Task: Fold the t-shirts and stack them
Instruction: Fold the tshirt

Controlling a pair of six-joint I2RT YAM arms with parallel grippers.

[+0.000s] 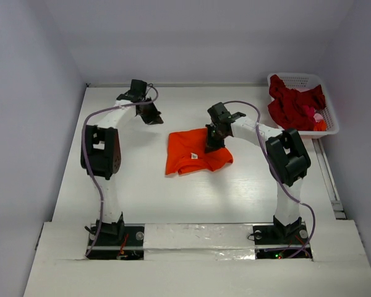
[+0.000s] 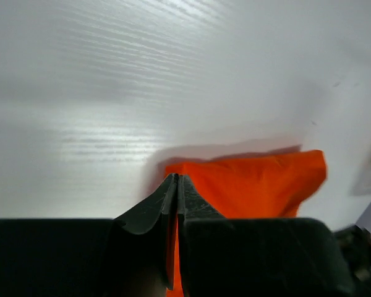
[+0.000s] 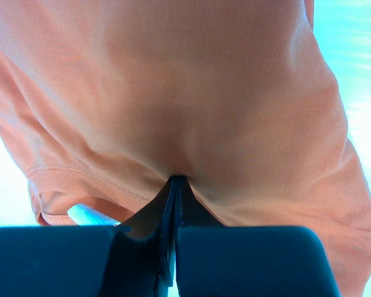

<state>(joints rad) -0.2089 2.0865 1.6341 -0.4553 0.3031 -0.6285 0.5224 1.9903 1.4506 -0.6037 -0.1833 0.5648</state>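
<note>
A bright orange t-shirt (image 1: 188, 154) lies folded in the middle of the table, its small white neck label (image 1: 194, 155) facing up. My right gripper (image 1: 211, 143) is shut, and its tips (image 3: 177, 179) press into the orange cloth (image 3: 222, 93) and dimple it; no cloth shows between the jaws. The label (image 3: 89, 215) peeks out at the lower left of the right wrist view. My left gripper (image 1: 149, 114) hangs shut and empty over bare table, up and left of the shirt. Its tips (image 2: 177, 177) point toward the orange t-shirt (image 2: 260, 185) beyond them. Dark red t-shirts (image 1: 294, 105) are heaped in the basket.
A white latticed basket (image 1: 326, 86) stands at the back right corner, with a bit of pink and orange cloth (image 1: 319, 120) beside the red heap. Grey walls close the table on the left, back and right.
</note>
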